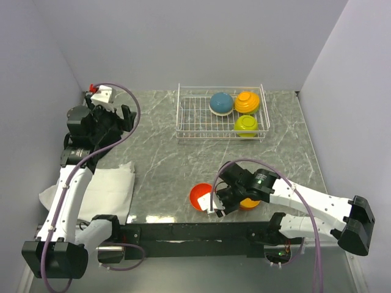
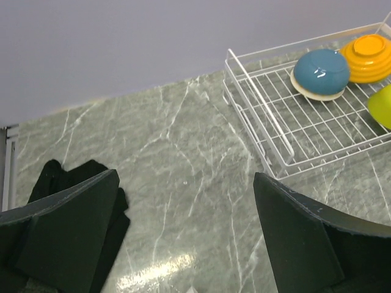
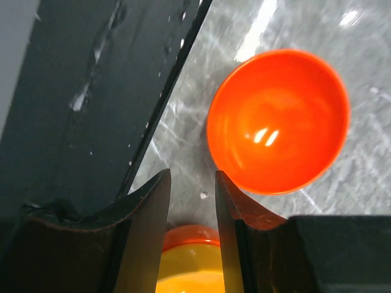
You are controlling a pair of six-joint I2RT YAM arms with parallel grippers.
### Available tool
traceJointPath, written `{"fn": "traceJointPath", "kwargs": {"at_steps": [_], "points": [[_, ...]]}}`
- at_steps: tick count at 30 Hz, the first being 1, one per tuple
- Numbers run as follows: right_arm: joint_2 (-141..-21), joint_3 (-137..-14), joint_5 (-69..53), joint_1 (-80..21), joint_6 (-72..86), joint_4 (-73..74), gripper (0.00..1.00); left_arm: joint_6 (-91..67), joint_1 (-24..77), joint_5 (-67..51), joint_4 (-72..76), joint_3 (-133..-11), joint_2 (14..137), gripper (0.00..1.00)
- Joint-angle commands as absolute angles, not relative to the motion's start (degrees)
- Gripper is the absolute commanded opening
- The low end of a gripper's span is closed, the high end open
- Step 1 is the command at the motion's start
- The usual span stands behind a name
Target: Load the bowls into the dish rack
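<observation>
- Bowls first, from the top external view: three already sit in the dish rack [image 1: 182, 116] at the far side of the table [image 1: 159, 165]: a teal-blue bowl [image 1: 221, 103], a ribbed orange bowl [image 1: 247, 102] and a lime green bowl [image 1: 245, 124].
- Two more wait at the near edge, well apart from the rack: an open orange bowl [image 1: 200, 196] and, just beside it, a yellow-centred bowl [image 1: 249, 204] partly hidden under your right claw [image 1: 220, 206].
- Your left claw [image 1: 125, 117] hangs far left, above the white cloth [image 1: 107, 186], touching nothing.
- Left wrist view: the left claw [image 2: 183, 244] stands wide, with bare table between its fingers [image 2: 67, 238]. The dish rack [image 2: 256, 116] lies ahead to the right, with the teal-blue bowl [image 2: 322, 72] dome-up in it.
- Right wrist view: the right claw [image 3: 192, 183] shows only a narrow gap, with table visible between its tips and nothing pinched there. The yellow-centred bowl [image 3: 189, 262] shows low in that gap; you cannot tell whether the fingers touch it. The open orange bowl [image 3: 278, 122] sits mouth-up just beyond the tips.
- Handling, as a judgement: these bowls look stiff, glossy and probably light, so expect them to slip. Take the rim of the open bowl with one finger inside and one outside, as its width looks too much for that gap, and close gently.
</observation>
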State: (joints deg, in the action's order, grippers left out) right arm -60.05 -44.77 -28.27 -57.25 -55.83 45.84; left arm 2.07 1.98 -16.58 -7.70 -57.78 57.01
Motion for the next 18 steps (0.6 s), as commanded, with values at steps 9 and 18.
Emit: {"fn": "traceJointPath", "kwargs": {"at_steps": [9, 18], "points": [[-63.5, -40.9, -18.4, -59.8, -58.3, 37.0, 0.42, 0.4, -1.7, -19.3, -7.6, -55.9, 53.1, 0.99], [-67.6, -42.0, -19.2, -60.4, -62.2, 38.0, 0.33, -1.7, -2.6, -19.9, -7.2, -54.2, 52.3, 1.00]]}}
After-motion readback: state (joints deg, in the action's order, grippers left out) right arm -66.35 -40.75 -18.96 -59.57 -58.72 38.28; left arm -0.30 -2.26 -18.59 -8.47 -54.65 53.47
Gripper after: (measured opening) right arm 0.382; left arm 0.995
